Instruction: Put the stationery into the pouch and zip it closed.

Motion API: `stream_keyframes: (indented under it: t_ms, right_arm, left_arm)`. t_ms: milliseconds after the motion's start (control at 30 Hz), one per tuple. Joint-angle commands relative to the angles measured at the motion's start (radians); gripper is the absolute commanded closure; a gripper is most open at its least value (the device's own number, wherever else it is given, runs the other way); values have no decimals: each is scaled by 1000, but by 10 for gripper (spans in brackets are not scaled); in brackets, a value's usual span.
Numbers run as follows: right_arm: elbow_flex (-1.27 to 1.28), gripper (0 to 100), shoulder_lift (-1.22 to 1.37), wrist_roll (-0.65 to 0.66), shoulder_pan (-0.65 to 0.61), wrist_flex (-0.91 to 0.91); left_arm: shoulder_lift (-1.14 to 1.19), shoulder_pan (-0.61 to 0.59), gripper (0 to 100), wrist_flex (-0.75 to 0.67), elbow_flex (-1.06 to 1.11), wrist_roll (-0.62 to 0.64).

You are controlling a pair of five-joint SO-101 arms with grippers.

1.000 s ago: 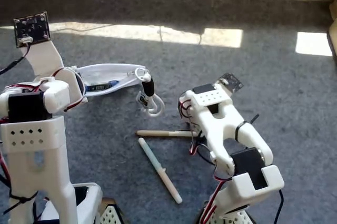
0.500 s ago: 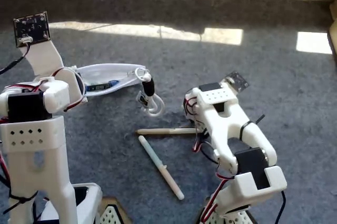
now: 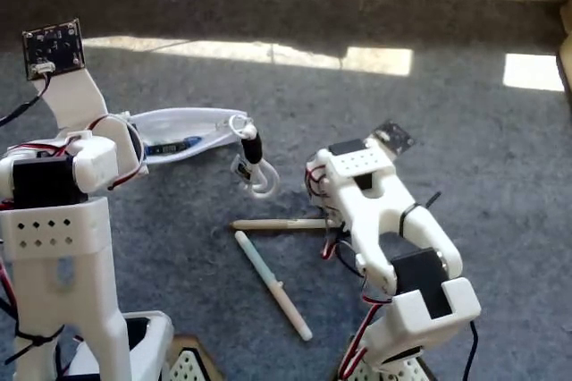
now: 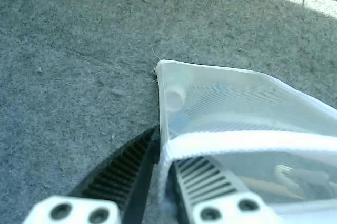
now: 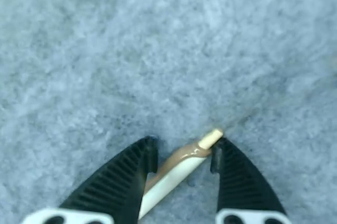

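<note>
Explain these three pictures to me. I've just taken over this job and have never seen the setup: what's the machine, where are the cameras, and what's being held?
These are two small white robot arms, the left arm and the right arm, side by side on grey carpet. The wide picture comes from a fixed camera looking down on both. The other two come from a camera on each arm's wrist, looking along that arm's own black pincer. The left gripper is pinched shut on the edge of the white mesh pouch. The right gripper is down at the carpet and closed, with one end of the tan pen clamped between its fingers. A pale blue pen lies loose nearby, and nothing is touching it.
</note>
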Motion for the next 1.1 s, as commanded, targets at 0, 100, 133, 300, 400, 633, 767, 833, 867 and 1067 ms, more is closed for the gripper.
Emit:
stream_keyframes:
  t_ms: [0, 100, 133, 300, 400, 633, 767, 833, 867, 1067]
  right_arm:
    - [-27, 967, 10, 15, -25, -2]
    - [-27, 984, 8, 15, -24, 4]
    - [-27, 989, 8, 18, -22, 5]
    - [-65, 995, -76, 130, -21, 124]
    - [-84, 995, -185, 135, -21, 162]
    - [-81, 995, -435, 195, 33, 165]
    - [-81, 995, -550, 327, 82, 166]
    - [-79, 995, -604, 368, 97, 168]
    - [-79, 995, -628, 388, 104, 168]
    - [-87, 995, -811, 509, 105, 166]
  left_arm:
    - [-7, 12, 994, -20, -4, -11]
    - [-7, 12, 994, -18, -4, -11]
    - [-7, 12, 994, -18, -4, -11]
    - [-7, 12, 994, -18, -4, -11]
    - [-8, 12, 994, -17, -4, -11]
    - [-12, 12, 994, -17, -4, -11]
    - [-12, 16, 994, -17, -5, -11]
    - [-13, 18, 994, -18, -5, -11]
    - [-13, 18, 994, -20, -7, -11]
    - [-13, 19, 994, -23, -16, -9]
